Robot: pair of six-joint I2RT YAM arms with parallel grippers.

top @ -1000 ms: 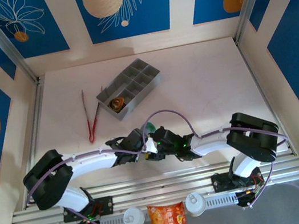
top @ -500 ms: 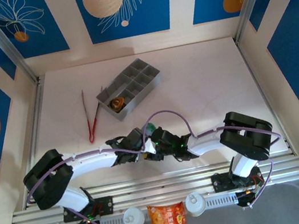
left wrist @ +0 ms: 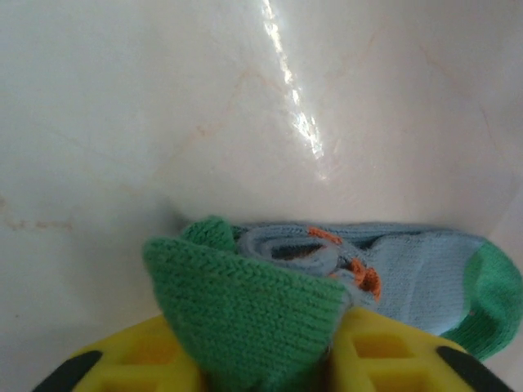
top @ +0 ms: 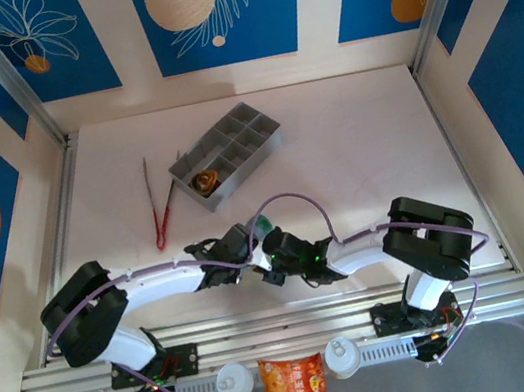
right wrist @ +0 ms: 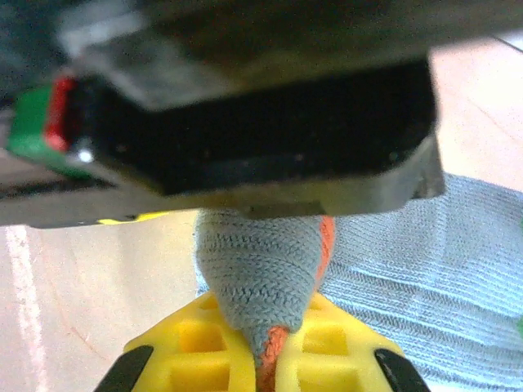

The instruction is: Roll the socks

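Grey-blue knitted sock with green toe and orange cuff (left wrist: 409, 278) lies on your white marbled table (top: 367, 157), toward 6 o'clock of its middle, where both arms meet. Your white-and-black left arm (top: 155, 281) reaches in from 9 o'clock, your white-and-black right arm (top: 373, 247) from 3 o'clock. At 12 o'clock of their meeting point sits the grey plastic compartment tray (top: 247, 170), with an olive-brown and orange rolled sock (top: 206, 181) in its end cell toward 7 o'clock. Red metal tongs (top: 158, 209) lie at the tray's 8 o'clock. Your left gripper (left wrist: 261, 363), yellow fingers partly open, has a green fold of the sock between them. Your right gripper (right wrist: 265, 351), yellow fingers closed, pinches a peak of grey-blue fabric edged in orange.
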